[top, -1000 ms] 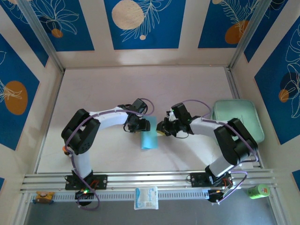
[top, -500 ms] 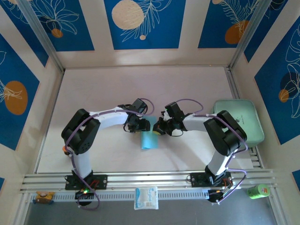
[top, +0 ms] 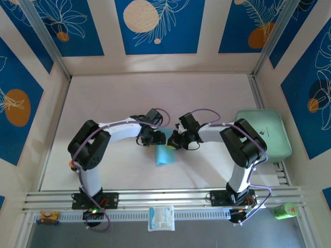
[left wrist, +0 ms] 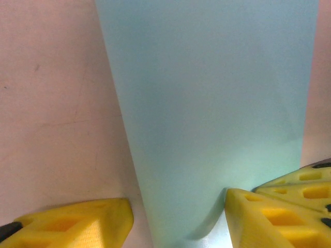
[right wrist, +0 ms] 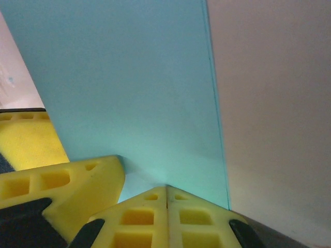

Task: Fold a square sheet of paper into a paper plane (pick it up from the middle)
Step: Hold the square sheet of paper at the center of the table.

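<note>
One folded blue sheet (top: 165, 155) and two grippers are counted. Right gripper (right wrist: 166, 212) is now advanced onto it, fingertips pressed together. Left gripper (left wrist: 176, 219) is spread astride it.

A mint-green rounded tray (top: 270, 129) is lying on the pale tabletop (top: 129, 98), well off to the right of the right tool (top: 171, 143). A small white packet (top: 161, 218) is resting past the tabletop's near edge, in front of the left tool (top: 158, 138). A small green container (top: 284, 210) is standing far in front and right of the right tool.

Paper (top: 165, 155) on table (top: 114, 98), left claw (top: 156, 139), right claw (top: 172, 144) at its right edge, tray (top: 270, 129) right
</note>
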Controlling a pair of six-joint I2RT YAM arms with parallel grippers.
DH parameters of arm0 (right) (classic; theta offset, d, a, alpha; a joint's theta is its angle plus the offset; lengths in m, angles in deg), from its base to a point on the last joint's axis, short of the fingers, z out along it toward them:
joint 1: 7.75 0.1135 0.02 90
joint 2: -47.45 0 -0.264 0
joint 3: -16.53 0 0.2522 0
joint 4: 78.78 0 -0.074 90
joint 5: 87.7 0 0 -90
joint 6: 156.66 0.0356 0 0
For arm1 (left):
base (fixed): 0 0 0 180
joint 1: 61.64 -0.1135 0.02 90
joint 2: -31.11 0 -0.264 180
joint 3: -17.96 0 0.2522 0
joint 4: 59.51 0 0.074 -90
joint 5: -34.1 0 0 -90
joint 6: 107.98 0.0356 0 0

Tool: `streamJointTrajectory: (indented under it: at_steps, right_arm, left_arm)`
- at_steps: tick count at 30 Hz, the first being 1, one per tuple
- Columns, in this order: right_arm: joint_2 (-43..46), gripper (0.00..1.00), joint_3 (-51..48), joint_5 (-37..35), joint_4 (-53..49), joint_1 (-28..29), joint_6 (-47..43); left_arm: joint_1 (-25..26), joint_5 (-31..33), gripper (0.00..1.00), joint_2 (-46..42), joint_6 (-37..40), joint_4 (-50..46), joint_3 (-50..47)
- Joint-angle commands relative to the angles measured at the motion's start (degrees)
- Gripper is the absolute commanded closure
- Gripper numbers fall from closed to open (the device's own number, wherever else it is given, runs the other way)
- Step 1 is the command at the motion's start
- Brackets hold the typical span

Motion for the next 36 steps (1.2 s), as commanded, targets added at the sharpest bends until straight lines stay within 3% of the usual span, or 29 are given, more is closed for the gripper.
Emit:
streamJointTrajectory:
  at_steps: [1, 7, 14, 19, 22, 32, 36]
  right_arm:
    - [-1.95, 1.0, -1.44, -2.38, -5.18, 0.57, -2.28]
    - [-2.44, 1.0, -0.98, -1.59, -6.34, 0.51, -5.84]
    - [-2.18, 1.0, -0.64, 1.59, -7.64, 0.09, -12.13]
    - [-1.61, 1.0, -0.34, 2.42, -8.88, -0.95, -15.18]
    - [-1.55, 1.0, -0.03, 2.32, -9.49, -1.83, -15.58]
    - [-2.39, 1.0, 0.04, 2.55, -8.53, -2.21, -13.23]
    - [-2.71, 1.0, 0.2, 2.33, -8.62, -2.21, -12.78]
  left_arm:
    - [-0.86, 3.91, 0.41, 5.41, 1.23, -0.19, -2.83]
    - [-0.83, 2.64, 0.39, 2.31, 0.54, 0.18, -2.94]
    - [-0.93, 2.44, 0.32, -7.4, -0.88, 0.37, -4.02]
    - [-1.52, 2.65, 0.35, -13.42, -1.57, -0.02, -4.56]
    - [-2.68, -1.29, 0.46, -15.58, -1.95, 3.31, -6.15]
    - [-7.53, -24.88, 0.99, -14.01, -10.1, 29.29, -15.83]
    - [-7.62, -28.51, 1.0, -11.39, -13.35, 35.84, -17.82]
